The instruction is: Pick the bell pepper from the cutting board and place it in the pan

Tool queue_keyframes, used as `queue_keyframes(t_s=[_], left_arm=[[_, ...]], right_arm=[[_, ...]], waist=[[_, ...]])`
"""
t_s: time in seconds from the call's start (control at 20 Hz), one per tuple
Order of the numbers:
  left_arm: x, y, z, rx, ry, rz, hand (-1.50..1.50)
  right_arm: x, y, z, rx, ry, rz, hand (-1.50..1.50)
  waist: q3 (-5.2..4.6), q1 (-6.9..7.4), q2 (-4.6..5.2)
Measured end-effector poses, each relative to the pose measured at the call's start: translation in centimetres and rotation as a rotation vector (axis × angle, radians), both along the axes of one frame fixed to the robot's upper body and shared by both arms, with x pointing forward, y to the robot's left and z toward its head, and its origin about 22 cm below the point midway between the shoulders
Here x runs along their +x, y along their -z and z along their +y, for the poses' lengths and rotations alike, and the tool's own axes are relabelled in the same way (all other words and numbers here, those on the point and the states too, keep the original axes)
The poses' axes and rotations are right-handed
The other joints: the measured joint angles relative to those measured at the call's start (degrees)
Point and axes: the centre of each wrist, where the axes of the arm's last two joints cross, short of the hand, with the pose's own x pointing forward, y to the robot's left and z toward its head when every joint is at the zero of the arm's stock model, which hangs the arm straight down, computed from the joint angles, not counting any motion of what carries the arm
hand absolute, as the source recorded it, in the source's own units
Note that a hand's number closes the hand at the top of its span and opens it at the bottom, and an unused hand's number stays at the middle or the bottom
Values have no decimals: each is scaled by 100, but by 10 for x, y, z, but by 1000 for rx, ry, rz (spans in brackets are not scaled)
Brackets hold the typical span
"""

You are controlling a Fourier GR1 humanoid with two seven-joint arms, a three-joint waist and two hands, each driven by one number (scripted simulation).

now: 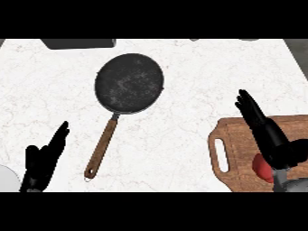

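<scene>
right robot hand [271, 135] hovers fingers straight over the brown wooden cutting board [303, 131], red bell pepper [261, 166] just under its palm, dark round pan [129, 82] off left; left robot hand [43, 160] rests spread

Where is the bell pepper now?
In the head view the red bell pepper lies on the cutting board at lower right, partly hidden under the right hand.

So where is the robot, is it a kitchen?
Probably a kitchen: a dark pan with a brown handle sits on a white marble counter, and a wooden cutting board holds a red bell pepper.
</scene>
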Motion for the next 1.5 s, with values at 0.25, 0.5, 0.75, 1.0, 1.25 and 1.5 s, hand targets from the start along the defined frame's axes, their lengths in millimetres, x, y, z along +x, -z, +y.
queue_keyframes(t_s=[0.25, 0.5, 0.75, 1.0, 1.25, 1.5], left_arm=[[23, -24, 25, 99, -75, -43, 0], [26, -36, 55, 181, -181, -38, 0], [25, -45, 71, 215, -242, -17, 0], [40, -56, 71, 219, -236, -21, 0], [51, -64, 64, 225, -221, -28, 0], [55, -68, 62, 234, -204, -38, 0]], right_arm=[[1, -28, -12, -70, 108, -111, -150], [1, -46, -64, -329, 400, -238, 150], [-37, -24, -67, -257, 754, -388, -150], [-95, -14, -40, -372, 788, -437, -150], [-129, -37, -38, -550, 788, -342, -150], [-149, -49, -51, -797, 745, -126, -150]], waist=[[7, 113, -97], [-63, -213, -196], [-6, -193, -201], [-9, -13, -149], [-28, 104, -109], [-55, 227, -47]])
